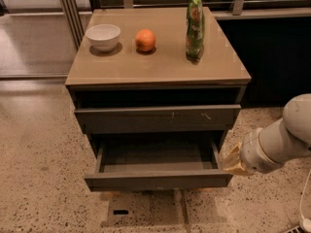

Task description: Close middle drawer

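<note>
The middle drawer (pixel 158 180) is pulled out from the dark grey-brown cabinet, and its bare interior (pixel 158 154) shows. Its plain front panel faces me low in the camera view. Above it sits the drawer front with small white scratch marks (pixel 158 117), pushed in further. My gripper (pixel 233 161) is at the end of the white arm (pixel 279 142) that comes in from the right. It sits just right of the open drawer's right front corner, close to its side wall. I cannot see whether it touches the drawer.
On the cabinet top (pixel 160 67) stand a white bowl (pixel 103 36), an orange (pixel 145 39) and a green snack bag (pixel 195 25). A metal frame post (pixel 68 8) stands at the back left. Speckled floor (pixel 39 169) surrounds the cabinet.
</note>
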Robot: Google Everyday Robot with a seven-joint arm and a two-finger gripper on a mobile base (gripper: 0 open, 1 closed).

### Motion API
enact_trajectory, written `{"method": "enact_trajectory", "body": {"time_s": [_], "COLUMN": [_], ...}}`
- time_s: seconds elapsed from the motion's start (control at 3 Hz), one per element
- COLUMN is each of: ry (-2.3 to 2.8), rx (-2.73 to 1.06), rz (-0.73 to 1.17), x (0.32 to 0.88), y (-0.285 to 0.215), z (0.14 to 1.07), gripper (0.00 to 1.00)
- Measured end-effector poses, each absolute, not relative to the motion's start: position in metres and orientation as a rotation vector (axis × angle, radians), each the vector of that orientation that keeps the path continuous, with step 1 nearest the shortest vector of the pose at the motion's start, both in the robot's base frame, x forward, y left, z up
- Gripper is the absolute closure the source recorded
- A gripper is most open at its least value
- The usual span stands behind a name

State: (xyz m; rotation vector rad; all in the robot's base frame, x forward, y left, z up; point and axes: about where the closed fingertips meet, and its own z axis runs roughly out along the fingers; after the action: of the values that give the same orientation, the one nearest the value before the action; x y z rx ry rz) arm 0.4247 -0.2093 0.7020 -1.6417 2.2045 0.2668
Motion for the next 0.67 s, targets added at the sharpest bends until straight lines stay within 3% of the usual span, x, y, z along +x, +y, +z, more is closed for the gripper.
{"method": "enact_trajectory", "body": {"time_s": [0.67], "ry": [2.129], "rx": [-1.712], "rz": [0.499], "x": [0.403], "y": [-0.209], "z": [0.527], "gripper": [1.0]}}
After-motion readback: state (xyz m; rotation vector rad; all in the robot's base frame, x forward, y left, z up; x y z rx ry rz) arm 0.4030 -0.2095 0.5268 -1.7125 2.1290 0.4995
